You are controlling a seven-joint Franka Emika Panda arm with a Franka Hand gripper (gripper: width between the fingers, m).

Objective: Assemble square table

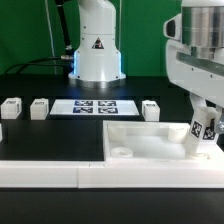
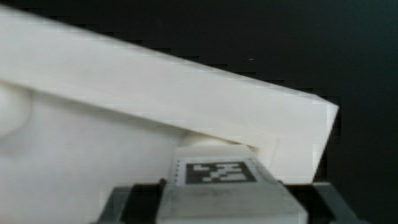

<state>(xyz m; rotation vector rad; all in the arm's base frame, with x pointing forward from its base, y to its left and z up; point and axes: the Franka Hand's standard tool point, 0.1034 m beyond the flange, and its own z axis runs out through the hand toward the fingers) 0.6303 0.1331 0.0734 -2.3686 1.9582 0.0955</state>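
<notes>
The fingers (image 2: 143, 207) are closed partway on one tagged leg (image 1: 204, 128), gripping it by its sides with the tag facing out; they hold nothing else. The leg hangs upright at the corner of the square slab (image 1: 150, 137) on the exterior view's right. The slab lies flat on the black table (image 1: 40, 135), near the marker board (image 1: 95, 107). Spare legs (image 1: 38, 108) lie in a row on either side of that board.

The step in hand looks like seating this leg in the corner socket. To do it well, keep the leg plumb and centre it over the socket before pressing down. Turn it only once it has dropped in — otherwise it may bind crooked or shove the slab sideways.

Whether the leg's lower end already touches the slab I cannot tell — the wrist view shows only the tag and the slab's edge beyond it.
</notes>
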